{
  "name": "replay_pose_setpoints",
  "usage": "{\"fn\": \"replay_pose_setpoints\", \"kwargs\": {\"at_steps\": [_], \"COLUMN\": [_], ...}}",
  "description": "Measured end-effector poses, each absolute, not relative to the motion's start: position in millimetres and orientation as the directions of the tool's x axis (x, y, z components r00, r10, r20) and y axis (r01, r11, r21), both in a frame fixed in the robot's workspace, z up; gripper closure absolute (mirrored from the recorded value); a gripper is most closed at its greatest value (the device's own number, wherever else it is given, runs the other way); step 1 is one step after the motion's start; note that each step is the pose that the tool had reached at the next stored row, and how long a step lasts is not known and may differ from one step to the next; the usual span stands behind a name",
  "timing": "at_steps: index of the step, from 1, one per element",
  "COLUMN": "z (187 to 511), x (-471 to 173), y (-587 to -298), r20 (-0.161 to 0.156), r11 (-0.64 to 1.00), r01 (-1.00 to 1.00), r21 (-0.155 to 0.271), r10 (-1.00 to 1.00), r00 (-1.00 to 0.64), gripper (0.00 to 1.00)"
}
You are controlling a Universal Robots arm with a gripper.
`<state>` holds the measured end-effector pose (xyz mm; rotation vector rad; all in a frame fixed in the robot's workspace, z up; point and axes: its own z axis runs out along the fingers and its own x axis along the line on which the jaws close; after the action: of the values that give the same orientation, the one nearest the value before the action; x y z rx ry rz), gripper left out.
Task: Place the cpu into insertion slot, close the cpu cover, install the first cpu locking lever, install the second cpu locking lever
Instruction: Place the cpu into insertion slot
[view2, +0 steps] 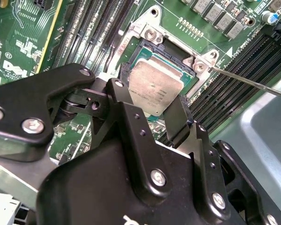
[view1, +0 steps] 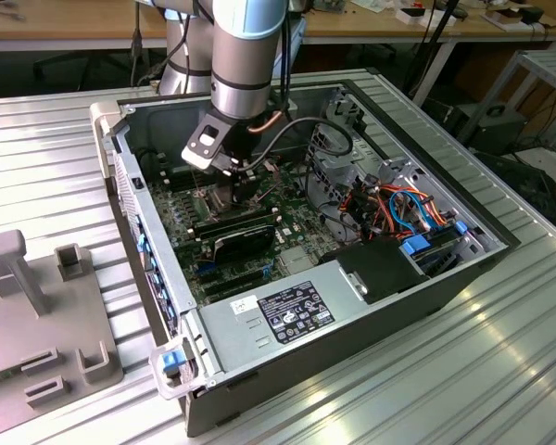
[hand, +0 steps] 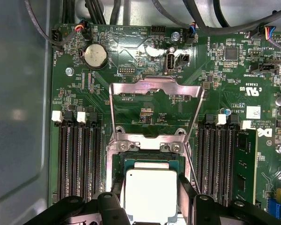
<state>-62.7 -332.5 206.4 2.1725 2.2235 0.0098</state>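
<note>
2 matte black fingers (view2: 175, 119) clamp 1 flat square cpu (view2: 154, 91), its dull silver top scuffed, between them, over the dark, metal-rimmed square insertion slot (view2: 147, 47). beyond the fingertips, 1 thin silvery cpu cover (hand: 157, 87) frame is swung open over the green board (hand: 131, 51).

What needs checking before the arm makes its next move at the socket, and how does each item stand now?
1. Cpu cover swung up, off the insertion slot: ok.
2. Cpu gripped on two opposite edges by the gripper: ok.
3. Cpu lined up square over the slot, judged from the first wrist view: ok.
4. Cpu lying flat and fully down in the slot: cannot tell.
5. Locking lever unhooked and running out from the slot's corner, clear of the cpu: ok.
</note>
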Motion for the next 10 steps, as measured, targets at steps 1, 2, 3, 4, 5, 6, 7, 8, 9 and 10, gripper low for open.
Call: {"fn": "replay_pose_setpoints", "kwargs": {"at_steps": [1,2,3,4,5,6,7,8,9,10], "z": [205.8,205.3,204.6,204.1,204.1,204.0,204.0,204.0,204.0,204.0], "x": [-62.6,-62.6,-62.6,-62.6,-62.6,-62.6,-62.6,-62.6,-62.6,-62.6], "y": [-332.5,-332.4,-332.4,-332.4,-332.4,-332.4,-332.4,-332.4,-332.4,-332.4], "r20": [-0.019,-0.019,-0.019,-0.019,-0.019,-0.019,-0.019,-0.019,-0.019,-0.019], "r11": [0.024,0.024,0.024,0.024,0.024,0.024,0.024,0.024,0.024,0.024], "r01": [0.999,0.999,0.999,0.999,0.999,0.999,0.999,0.999,0.999,0.999], "r21": [0.027,0.027,0.027,0.026,0.026,0.026,0.025,0.025,0.025,0.025], "r10": [1.0,1.0,1.0,1.0,1.0,1.0,1.0,1.0,1.0,1.0], "r00": [-0.023,-0.023,-0.023,-0.023,-0.023,-0.023,-0.023,-0.023,-0.023,-0.023], "gripper": [0.46,0.46,0.46,0.46,0.46,0.46,0.46,0.46,0.46,0.46]}}
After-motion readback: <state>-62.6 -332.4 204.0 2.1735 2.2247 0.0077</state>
